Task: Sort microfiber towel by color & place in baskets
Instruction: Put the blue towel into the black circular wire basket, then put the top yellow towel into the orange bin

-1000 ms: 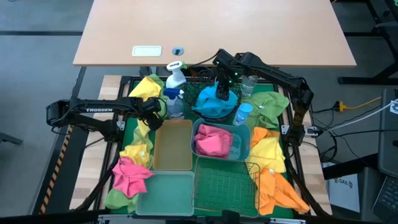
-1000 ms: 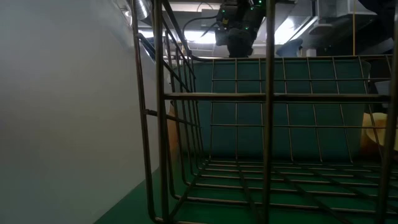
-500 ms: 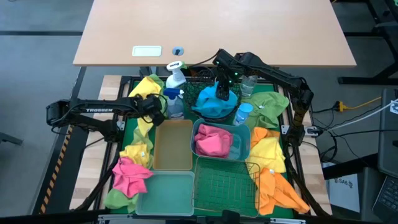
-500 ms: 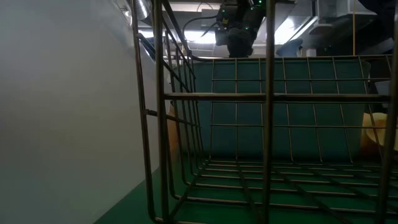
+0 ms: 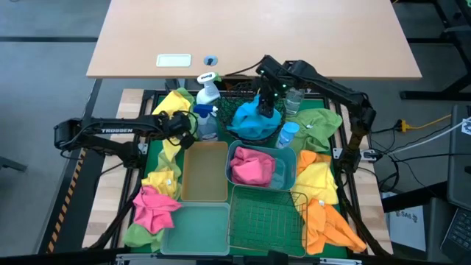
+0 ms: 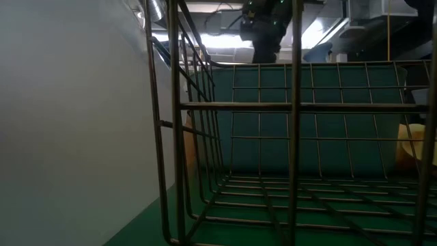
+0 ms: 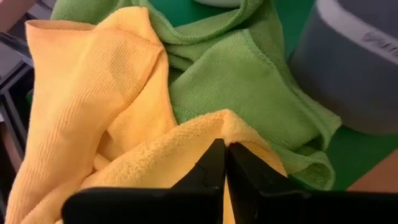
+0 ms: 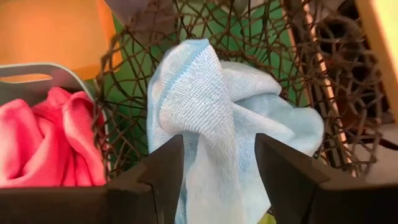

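On the left arm housing, white lettering reads "TROSSEN" (image 5: pixel 119 131). Left end effector (image 7: pixel 225 163): fingers pressed together, pinching a fold of a yellow microfiber towel (image 7: pixel 93 106) that lies against a green towel (image 7: pixel 242 81) at the far left of the worktop (image 5: pixel 158 151). Right end effector (image 8: pixel 217 165): fingers spread, positioned above a blue towel (image 8: pixel 205 118) inside the round black wire-mesh basket (image 8: pixel 280 56) at the far centre. A pink towel (image 5: pixel 250 167) lies in the teal bin (image 5: pixel 288 160) beside it.
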Robot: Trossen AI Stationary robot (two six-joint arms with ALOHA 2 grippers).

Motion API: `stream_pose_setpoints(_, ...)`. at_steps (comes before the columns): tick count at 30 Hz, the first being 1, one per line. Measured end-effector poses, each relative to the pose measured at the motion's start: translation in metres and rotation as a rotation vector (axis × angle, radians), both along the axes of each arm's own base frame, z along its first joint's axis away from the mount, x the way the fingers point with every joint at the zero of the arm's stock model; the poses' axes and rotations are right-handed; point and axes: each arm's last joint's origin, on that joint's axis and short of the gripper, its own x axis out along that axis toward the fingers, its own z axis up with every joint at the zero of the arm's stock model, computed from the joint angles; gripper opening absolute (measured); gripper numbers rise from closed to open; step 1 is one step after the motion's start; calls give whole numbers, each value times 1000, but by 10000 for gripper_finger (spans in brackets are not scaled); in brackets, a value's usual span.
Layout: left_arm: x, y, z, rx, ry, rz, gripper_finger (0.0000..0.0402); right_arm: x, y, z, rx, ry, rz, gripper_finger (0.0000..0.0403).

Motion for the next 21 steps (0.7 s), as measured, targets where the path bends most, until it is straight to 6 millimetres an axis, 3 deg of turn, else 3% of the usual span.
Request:
stream_pose_setpoints(11,-11,-13,27,33,-157,-55,1,-34,19,48,-69,-125,0,198)
stream_pose_setpoints(21,-13,-28,102,125,-426,-127,0,-81,45,91,-113,-230,-21,198)
